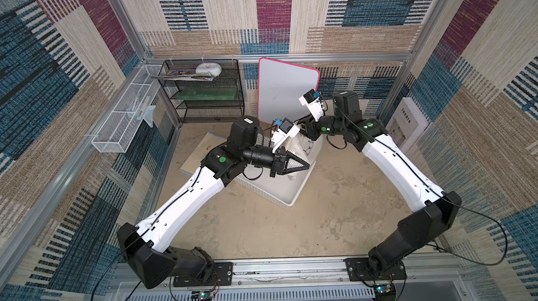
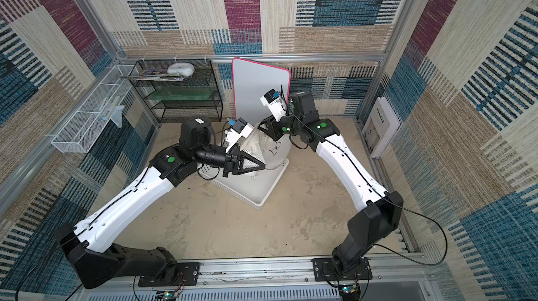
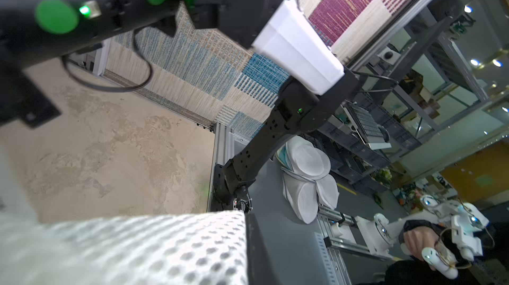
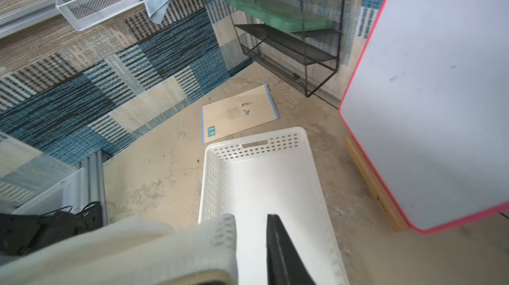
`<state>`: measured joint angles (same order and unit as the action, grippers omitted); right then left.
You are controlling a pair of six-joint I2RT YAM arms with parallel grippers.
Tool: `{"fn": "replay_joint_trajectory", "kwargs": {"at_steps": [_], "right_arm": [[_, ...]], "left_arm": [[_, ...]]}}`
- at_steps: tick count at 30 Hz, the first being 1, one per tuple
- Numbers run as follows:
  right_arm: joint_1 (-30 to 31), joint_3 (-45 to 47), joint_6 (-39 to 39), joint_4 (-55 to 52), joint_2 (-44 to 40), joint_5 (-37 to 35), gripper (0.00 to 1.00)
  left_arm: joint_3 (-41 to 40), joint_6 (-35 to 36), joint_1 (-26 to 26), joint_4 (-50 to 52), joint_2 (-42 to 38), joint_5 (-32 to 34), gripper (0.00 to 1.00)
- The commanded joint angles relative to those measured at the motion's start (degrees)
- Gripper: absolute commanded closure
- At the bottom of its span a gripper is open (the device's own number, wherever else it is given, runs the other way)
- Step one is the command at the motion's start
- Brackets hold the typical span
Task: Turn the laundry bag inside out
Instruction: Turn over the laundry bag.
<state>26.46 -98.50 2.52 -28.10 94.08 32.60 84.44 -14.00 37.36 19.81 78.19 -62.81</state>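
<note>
L end effector (image 1: 302, 165): clenched on a fold of mesh. Its wrist view shows netting pressed against one finger. R end effector (image 2: 269, 132): jaws parted, w/ a clear gap in its wrist view. Cloth lies along one side only, so it's pinching nothing.

The laundry bag (image 2: 256, 146) hangs bunched between the two, raised over the far end of the white basket (image 4: 256, 143), which sits on the desk (image 1: 291, 226).

Handling, as I judge it: v. light, limp, no shape of its own, so it'll sag wherever you let go. Mesh probably snags on fingertips, so open wide before pulling out. Grab at the mouth rim or a seam, not mid-panel. Take a single layer only, else you pin both walls together & can't invert.
</note>
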Motion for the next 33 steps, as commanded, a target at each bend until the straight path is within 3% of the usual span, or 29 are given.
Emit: {"fn": "replay_joint_trajectory", "kwargs": {"at_steps": [1, 6, 8, 11, 16, 20, 23, 26, 29, 33], "right_arm": [[-0.97, 2.63, 0.75, 1.06, 1.1, -1.02, 0.68], [-1.05, 12.42, 0.39, 6.01, -3.8, 5.79, 0.43], [-1.06, 16.15, 0.09, 8.24, -6.43, 8.23, 0.31], [-1.06, 20.56, -0.15, 11.15, -10.71, 11.03, 0.22], [-1.8, 25.81, -2.17, 15.95, -19.71, 1.9, 0.11], [-1.86, 31.4, -6.61, 23.04, -26.13, -6.16, 0.01], [-1.81, 33.3, -7.0, 25.43, -29.17, -11.41, 0.0], [-1.88, 30.95, -2.38, 22.88, -31.54, -15.76, 0.0], [-1.77, 30.56, 0.22, 23.06, -34.25, -16.79, 0.0], [-1.41, 39.27, 7.49, 30.55, -38.66, -0.29, 0.02]], "left_arm": [[2.57, 12.94, 0.69, 2.8, -3.16, -15.97, 1.0], [0.49, 13.54, 0.69, -7.94, -5.41, -14.93, 1.0], [-2.11, 10.76, 0.69, -16.0, -6.04, -12.29, 1.0], [-8.15, 4.71, 0.69, -31.87, -7.49, -5.71, 1.0], [-16.12, 1.01, -0.28, -45.83, -10.4, 15.41, 1.0], [-19.95, -8.11, -2.12, -54.11, -9.22, 23.66, 1.0], [-20.44, -13.85, -2.21, -56.88, -7.24, 24.77, 1.0], [-21.14, -20.11, -2.21, -58.58, -5.56, 25.64, 1.0], [-21.84, -23.72, -2.24, -59.76, -5.06, 25.93, 1.0], [-21.78, -25.22, -2.26, -59.4, -5.07, 26.22, 1.0]]}}
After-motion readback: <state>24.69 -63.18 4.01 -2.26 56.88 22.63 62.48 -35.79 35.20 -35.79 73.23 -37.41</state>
